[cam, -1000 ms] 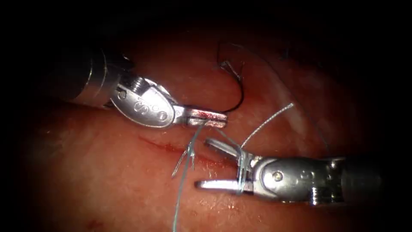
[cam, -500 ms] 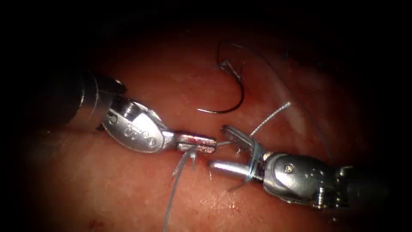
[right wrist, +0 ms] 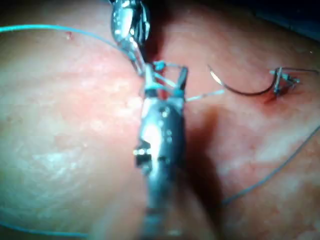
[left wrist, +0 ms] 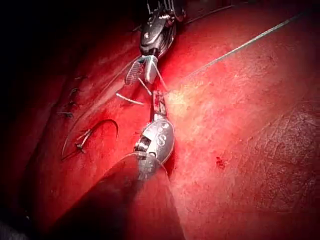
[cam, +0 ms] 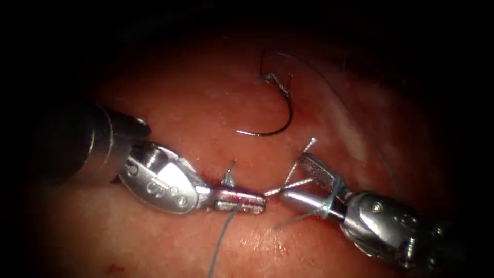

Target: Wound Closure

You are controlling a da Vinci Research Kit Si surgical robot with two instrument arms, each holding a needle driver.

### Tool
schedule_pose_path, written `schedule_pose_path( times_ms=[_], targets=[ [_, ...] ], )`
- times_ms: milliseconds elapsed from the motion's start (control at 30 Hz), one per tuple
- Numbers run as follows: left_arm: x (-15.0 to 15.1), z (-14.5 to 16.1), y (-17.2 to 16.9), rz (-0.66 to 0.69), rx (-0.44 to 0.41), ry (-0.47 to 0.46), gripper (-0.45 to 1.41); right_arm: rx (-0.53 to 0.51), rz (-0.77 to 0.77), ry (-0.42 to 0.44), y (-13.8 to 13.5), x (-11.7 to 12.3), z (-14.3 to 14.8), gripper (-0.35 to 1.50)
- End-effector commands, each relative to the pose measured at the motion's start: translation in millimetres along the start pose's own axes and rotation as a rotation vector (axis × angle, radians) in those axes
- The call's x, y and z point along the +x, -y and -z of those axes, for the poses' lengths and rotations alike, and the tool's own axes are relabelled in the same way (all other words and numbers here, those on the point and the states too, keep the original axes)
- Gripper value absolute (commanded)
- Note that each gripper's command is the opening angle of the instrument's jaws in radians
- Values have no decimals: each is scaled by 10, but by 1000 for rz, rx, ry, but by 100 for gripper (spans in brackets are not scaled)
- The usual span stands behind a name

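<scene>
Beside the cut, left pincer pinches the thread; right pincer, spread and thread-wrapped, reaches it; needle lies free beyond

No legible text, label, brand or number appears anywhere. The left gripper carries small stamped marks on its metal wrist housing, at about nine o'clock from its tip, but they are too small and glare-washed to be read as characters.
</scene>
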Motion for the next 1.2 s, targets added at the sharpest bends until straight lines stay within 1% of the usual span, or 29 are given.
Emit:
schedule_pose_path(
  times_ms=[33,100,200,367,533,667,767,900,1000,1200],
  targets=[
    [-3,-7,1,6,2,-1,-45,-17,6,21,1,-5,-4,52],
    [4,-11,2,5,7,1,-45,-44,14,45,0,-7,-4,54],
    [10,-17,5,9,9,0,-45,-62,15,57,-1,-10,-6,54],
    [7,-23,8,3,11,0,-45,-81,-2,84,-9,-11,-9,54],
    [3,-28,8,0,15,4,-45,-94,-28,131,-15,-14,-14,54],
    [2,-32,8,0,15,4,-45,-103,-74,156,-16,-19,-17,54],
    [1,-33,7,-1,11,9,-45,-108,-136,159,-18,-21,-17,54],
    [-8,-33,3,-15,9,10,-45,-92,-202,164,-19,-20,-16,51],
    [-12,-32,1,-14,8,11,-45,-89,-239,191,-17,-23,-15,51],
    [-10,-36,4,-11,11,13,-45,-114,-302,243,-15,-30,-13,49]
  ],
)
